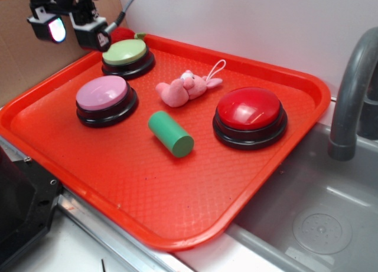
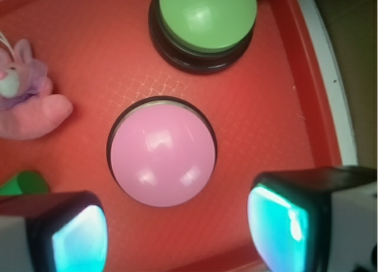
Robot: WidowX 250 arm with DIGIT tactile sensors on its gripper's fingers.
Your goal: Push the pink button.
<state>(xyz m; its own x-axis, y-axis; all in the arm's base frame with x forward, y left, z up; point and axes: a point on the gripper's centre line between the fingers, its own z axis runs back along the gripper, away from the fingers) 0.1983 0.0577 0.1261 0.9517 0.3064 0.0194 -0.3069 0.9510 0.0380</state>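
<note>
The pink button [image 1: 102, 92], a pale pink dome on a black base, sits on the left part of the red tray [image 1: 147, 189]. In the wrist view the pink button [image 2: 162, 152] lies just ahead of the fingers, in the middle of the frame. My gripper [image 1: 69, 28] hangs high above the tray's left part, up and left of the pink button. It is open and empty, with the pads [image 2: 80, 239] wide apart. In the wrist view the gripper [image 2: 177, 236] shows bare tray and the near edge of the pink button between its fingers.
A light green button [image 1: 126, 52] stands at the tray's back left. A pink plush toy [image 1: 184, 88], a green cylinder [image 1: 170, 134] and a larger red button [image 1: 250, 110] lie further right. A sink [image 1: 313, 219] and grey faucet [image 1: 348, 95] are to the right. Cardboard [image 1: 23, 59] stands behind on the left.
</note>
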